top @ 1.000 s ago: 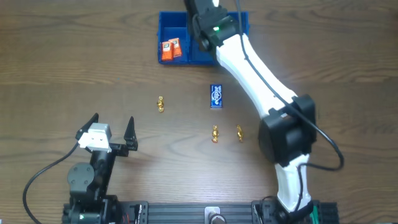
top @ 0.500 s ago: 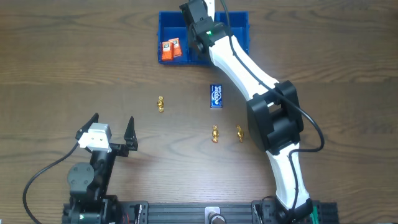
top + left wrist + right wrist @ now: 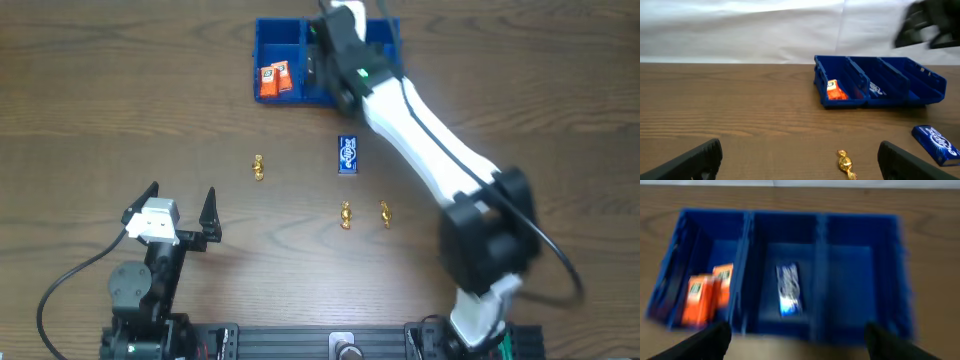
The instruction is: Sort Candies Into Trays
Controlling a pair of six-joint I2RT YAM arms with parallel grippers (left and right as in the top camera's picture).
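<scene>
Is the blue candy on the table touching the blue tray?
Apart. The top view shows bare table between the blue candy and the blue tray.

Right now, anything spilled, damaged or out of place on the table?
Nothing spilled or damaged. Only unsorted items: three gold candies and a loose blue bar lie on the table, outside the blue tray. Inside it, orange packs and a second blue bar sit in separate compartments.
</scene>
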